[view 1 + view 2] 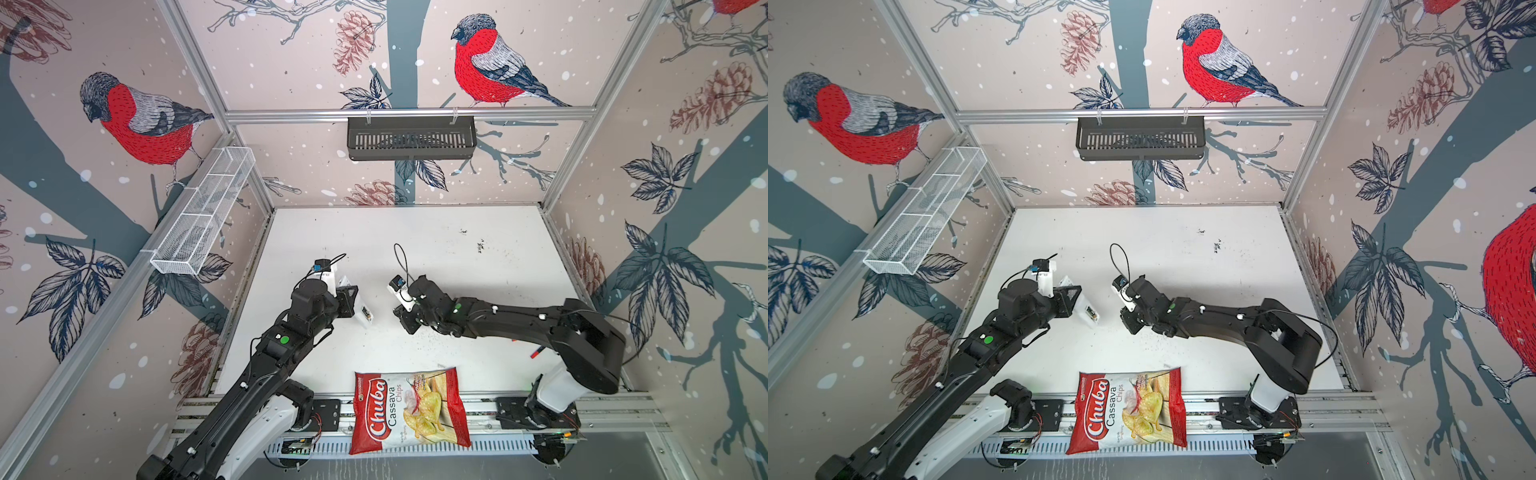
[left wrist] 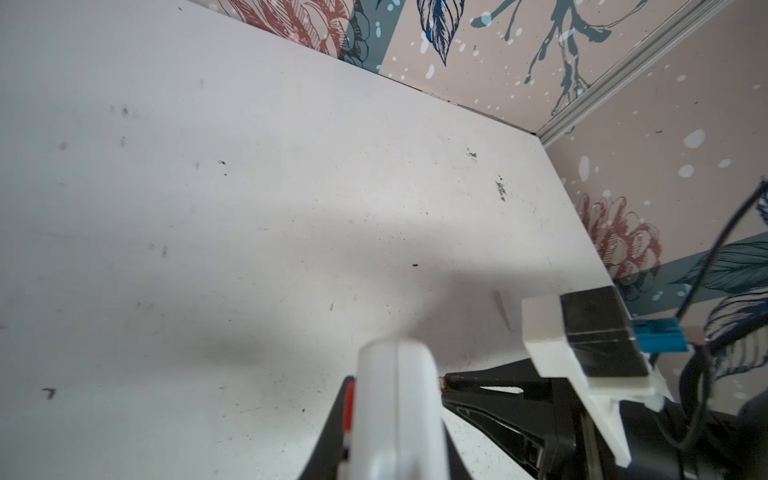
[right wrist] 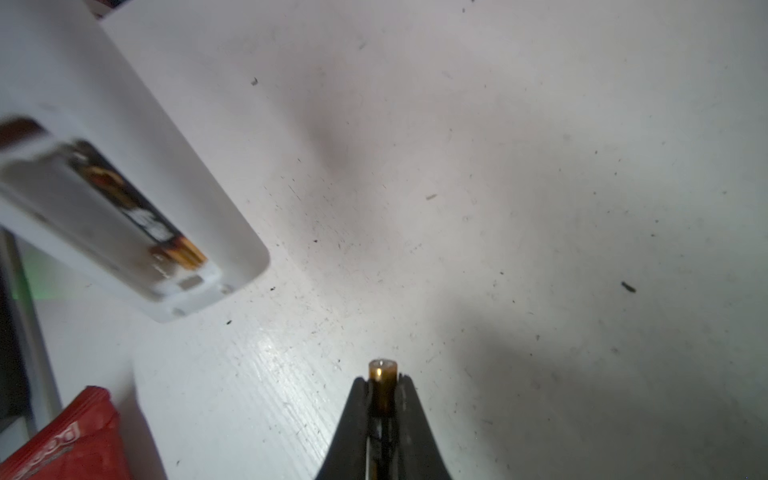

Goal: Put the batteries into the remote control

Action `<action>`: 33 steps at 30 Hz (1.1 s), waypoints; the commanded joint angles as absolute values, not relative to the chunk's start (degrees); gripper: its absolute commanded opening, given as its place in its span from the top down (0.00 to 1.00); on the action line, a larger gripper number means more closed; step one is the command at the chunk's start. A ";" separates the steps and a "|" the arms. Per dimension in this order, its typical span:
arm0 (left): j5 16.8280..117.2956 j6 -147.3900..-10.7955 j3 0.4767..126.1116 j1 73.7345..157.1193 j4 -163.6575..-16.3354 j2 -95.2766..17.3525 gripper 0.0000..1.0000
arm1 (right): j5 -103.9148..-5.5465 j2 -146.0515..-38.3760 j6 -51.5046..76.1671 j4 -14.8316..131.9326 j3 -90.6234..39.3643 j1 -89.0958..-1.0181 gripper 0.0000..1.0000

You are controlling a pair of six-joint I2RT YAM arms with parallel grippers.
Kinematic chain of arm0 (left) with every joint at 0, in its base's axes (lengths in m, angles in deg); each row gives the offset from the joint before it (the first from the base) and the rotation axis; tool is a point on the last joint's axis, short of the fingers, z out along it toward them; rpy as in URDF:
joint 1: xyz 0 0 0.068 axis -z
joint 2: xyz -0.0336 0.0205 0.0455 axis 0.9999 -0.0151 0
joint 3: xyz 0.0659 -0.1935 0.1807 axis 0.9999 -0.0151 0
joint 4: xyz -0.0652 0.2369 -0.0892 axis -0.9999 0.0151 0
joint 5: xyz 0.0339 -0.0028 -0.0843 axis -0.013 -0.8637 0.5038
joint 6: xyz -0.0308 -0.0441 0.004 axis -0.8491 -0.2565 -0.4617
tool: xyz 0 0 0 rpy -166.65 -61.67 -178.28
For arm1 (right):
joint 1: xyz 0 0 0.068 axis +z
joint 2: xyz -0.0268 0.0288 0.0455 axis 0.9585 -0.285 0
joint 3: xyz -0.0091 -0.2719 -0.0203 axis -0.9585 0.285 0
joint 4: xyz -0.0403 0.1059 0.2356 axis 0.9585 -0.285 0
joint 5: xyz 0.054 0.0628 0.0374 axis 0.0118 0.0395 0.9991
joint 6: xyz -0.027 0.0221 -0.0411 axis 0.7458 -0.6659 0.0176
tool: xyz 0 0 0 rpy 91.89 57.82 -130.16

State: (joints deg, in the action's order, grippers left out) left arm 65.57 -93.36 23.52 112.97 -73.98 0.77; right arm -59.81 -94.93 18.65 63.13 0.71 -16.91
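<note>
One gold-tipped cylindrical battery (image 3: 382, 377)

The white remote control (image 1: 360, 308) is tilted, its back open, with one dark, gold-ended battery (image 3: 143, 208) seated inside. The other battery (image 3: 382, 376) is held at its three o'clock, gold tip outward.

Scuffed white tabletop (image 1: 457, 266), boxed in by pale wallpapered walls (image 1: 291, 62) printed with red-breasted birds and pinecones. Black slotted plastic basket (image 1: 411, 139) hung on far aluminium rail (image 1: 291, 115); white wire-mesh basket (image 1: 203, 212) on left.
</note>
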 commanded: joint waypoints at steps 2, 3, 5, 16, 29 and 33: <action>78.40 -98.72 19.92 110.17 -87.02 1.32 1.00 | -52.61 -90.61 19.64 74.64 3.21 -17.12 0.89; 80.49 -99.49 18.93 109.10 -88.93 1.26 1.00 | -51.70 -89.88 19.36 76.32 3.66 -17.12 0.89; 85.64 -101.50 16.95 106.53 -92.68 1.17 1.00 | -50.15 -89.40 18.61 79.19 3.93 -17.11 0.89; 109.24 -115.26 8.47 92.05 -115.50 1.05 1.00 | -45.03 -90.59 17.55 91.00 3.63 -16.51 0.89; 114.23 -124.61 5.31 90.58 -130.20 -3.13 1.00 | -40.35 -90.38 17.72 99.64 7.36 -15.76 0.89; 114.73 -126.15 4.72 89.89 -132.80 -3.81 1.00 | -40.53 -90.16 17.45 100.12 7.85 -15.19 0.89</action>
State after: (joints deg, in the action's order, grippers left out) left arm 113.13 -124.13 4.99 90.26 -126.18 -3.54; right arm -41.23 -90.61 18.00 96.73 7.57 -15.46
